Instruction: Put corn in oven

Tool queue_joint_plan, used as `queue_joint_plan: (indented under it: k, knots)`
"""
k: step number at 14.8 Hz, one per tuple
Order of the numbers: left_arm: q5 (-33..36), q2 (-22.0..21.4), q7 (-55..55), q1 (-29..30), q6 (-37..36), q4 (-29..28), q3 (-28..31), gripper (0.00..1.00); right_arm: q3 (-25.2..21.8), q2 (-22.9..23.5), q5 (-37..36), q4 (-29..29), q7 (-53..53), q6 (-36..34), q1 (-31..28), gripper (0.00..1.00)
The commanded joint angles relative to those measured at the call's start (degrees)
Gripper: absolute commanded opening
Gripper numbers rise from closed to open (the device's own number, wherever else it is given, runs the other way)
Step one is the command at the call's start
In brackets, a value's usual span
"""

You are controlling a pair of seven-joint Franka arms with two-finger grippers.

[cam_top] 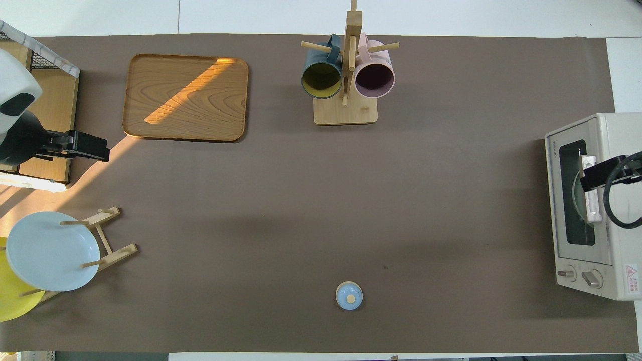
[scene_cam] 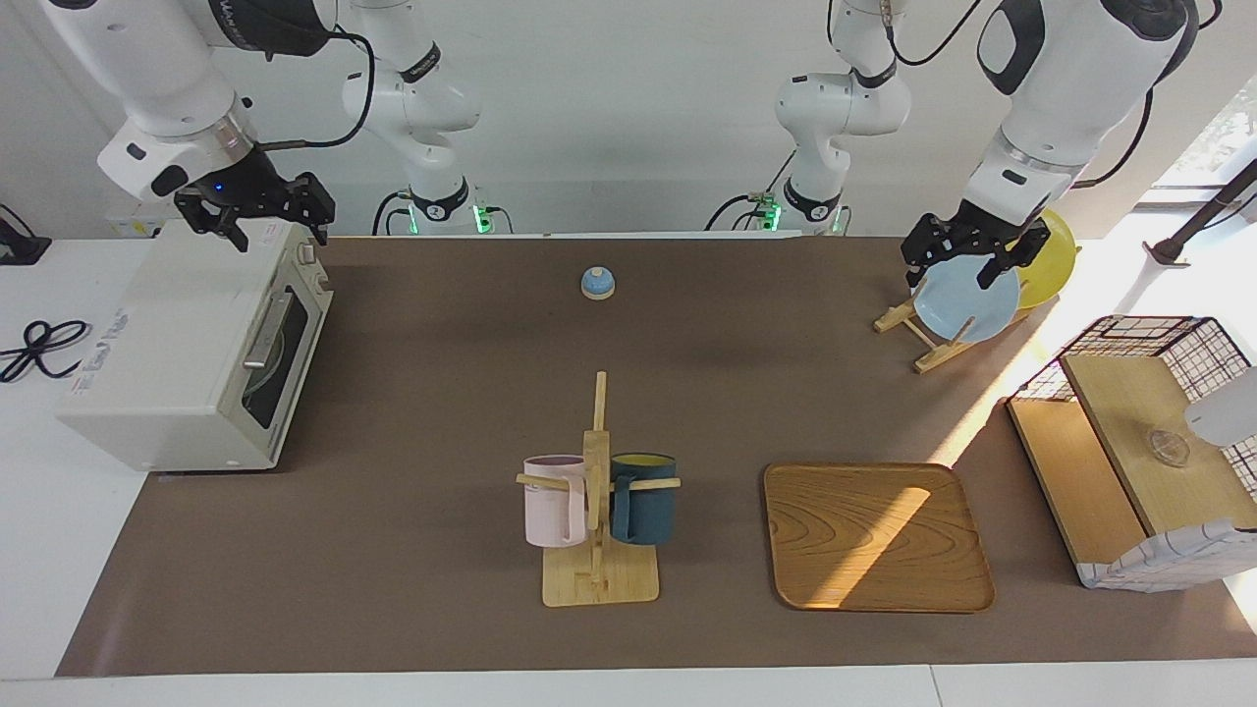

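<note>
The off-white oven (scene_cam: 187, 344) (cam_top: 587, 205) stands at the right arm's end of the table. Its dark glass door is shut and the metal bar handle (scene_cam: 263, 329) lies across it. No corn shows in either view; it is hidden or out of view. My right gripper (scene_cam: 275, 234) (cam_top: 599, 175) hangs open and empty over the oven's top, above the middle, near the door handle. Between the blue plate (scene_cam: 967, 299) on the plate rack and the wooden tray, my left gripper (scene_cam: 957, 267) (cam_top: 85, 150) waits, open and holding nothing.
A wooden plate rack (cam_top: 108, 240) holds the blue plate and a yellow plate (cam_top: 12, 298). A mug tree (scene_cam: 594, 530) carries a pink and a dark blue mug. A wooden tray (scene_cam: 874, 535), a small blue bell (scene_cam: 597, 283) and a wire basket with wooden shelves (scene_cam: 1139, 442) also stand here.
</note>
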Motion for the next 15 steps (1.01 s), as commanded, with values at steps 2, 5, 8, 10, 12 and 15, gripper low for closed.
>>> queue_joint_plan:
  k: [2, 5, 8, 10, 12, 15]
  knots:
    - [0.97, -0.27, -0.22, -0.25, -0.83, 0.44, 0.15, 1.0, -0.56, 1.3, 1.35, 1.97, 1.88, -0.54, 0.5, 1.0]
    - [0.97, -0.27, -0.31, -0.17, -0.74, 0.44, 0.15, 1.0, -0.47, 1.21, 0.91, 1.96, 1.97, -0.54, 0.58, 1.0]
    - [0.97, -0.19, -0.22, -0.17, -0.74, 0.44, 0.15, 1.0, -0.03, 1.21, 0.91, 1.96, 1.97, -0.46, 0.67, 1.0]
    - [0.97, -0.27, -0.31, -0.17, -0.74, 0.44, 0.15, 1.0, -0.03, 1.21, 1.17, 1.96, 1.97, -0.46, 0.59, 1.0]
    - [0.97, -0.27, -0.22, -0.25, -0.74, 0.44, 0.15, 1.0, -0.12, 1.21, 1.26, 1.96, 1.89, 0.42, 0.23, 1.0]
    - [0.97, -0.27, -0.22, -0.25, -0.74, 0.44, 0.15, 1.0, -0.12, 1.21, 1.35, 1.96, 1.89, 1.04, 0.32, 1.0]
